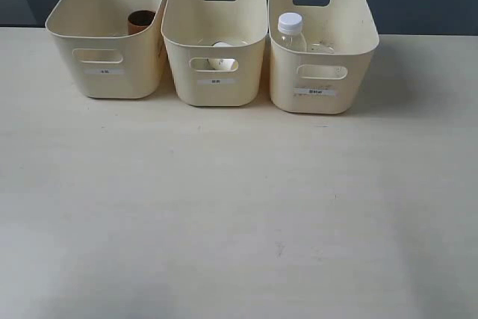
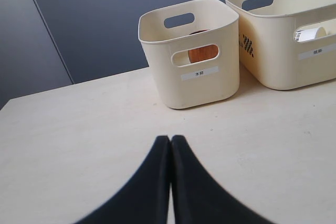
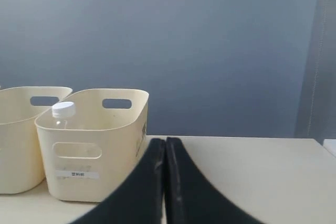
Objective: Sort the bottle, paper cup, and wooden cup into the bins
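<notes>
**While everything sits binned, fingers (image 2: pixel 147 192) press together, empty**

Exterior: rounded brown wooden cup (image 1: pixel 140 22) in the left of three cream bins (image 1: pixel 216 93), white paper cup (image 1: pixel 222 56) middle, clear white-capped bottle (image 1: pixel 290 29) right.
Left wrist: left gripper (image 2: pixel 170 140) clenched, wooden cup well ahead.
Right wrist: right gripper (image 3: pixel 165 142) clenched, bottle ahead, apart.

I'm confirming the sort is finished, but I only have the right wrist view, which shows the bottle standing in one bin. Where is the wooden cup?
Observer: In the exterior view, the wooden cup sits inside the left bin.
Operator: And the paper cup?
Observer: It is in the middle bin. The white paper cup shows through the front handle cutout.
Operator: Is the left arm carrying anything?
Observer: No, the left fingers are pressed together with nothing between them.
</notes>
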